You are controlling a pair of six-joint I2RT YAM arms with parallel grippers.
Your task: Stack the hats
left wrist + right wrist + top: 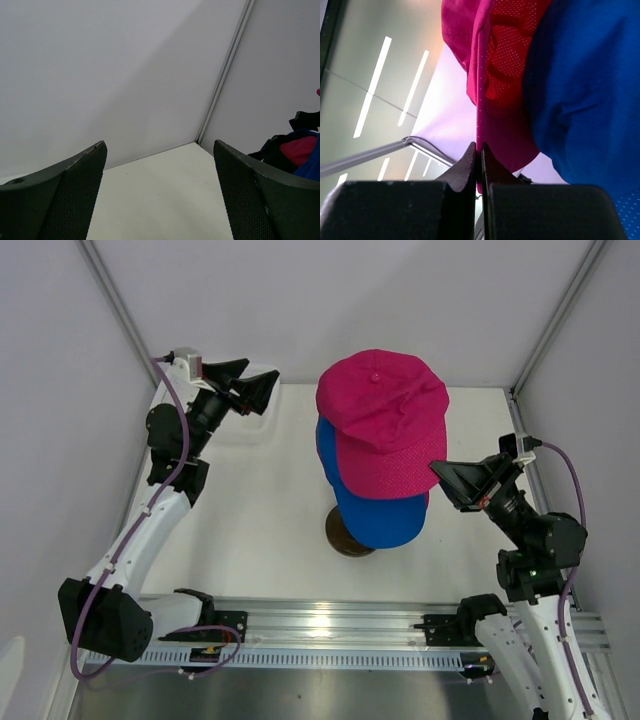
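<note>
left fingers (70,200): spread wide, nothing between them. The wrist view just looks past the two dark textured pads at bare worktop (270,510) and the white back wall.
left arm position: up at the far left corner of the worktop, well apart from the hats, fingers pointing toward the middle.
right fingers (465,170): closed tight, and as far as I can see they're pinching the thin edge of the pink hat (385,410). In the right wrist view the brim edge runs straight down into the seam between the two pads.
right arm position: reaching in from the right, fingertips right at the right-hand edge of the pink brim.
pink hat: top of the stack, crown toward the far wall, brim pointing to the near edge. It sits a bit skewed to the right over the one below.
blue hat (375,510): directly under the pink one and touching it. Its left side shows past the pink crown, and its brim sticks out beyond the pink brim on the near side.
what the hats sit on: a dark round base (345,537) peeks out under the blue brim, near the centre of the worktop. Whatever stands on that base is covered by the hats, so can't tell more.
odd bit: at the right edge of the left wrist view there's a scrap of pink and blue cloth with something dark around it, too cropped to say what's what.
</note>
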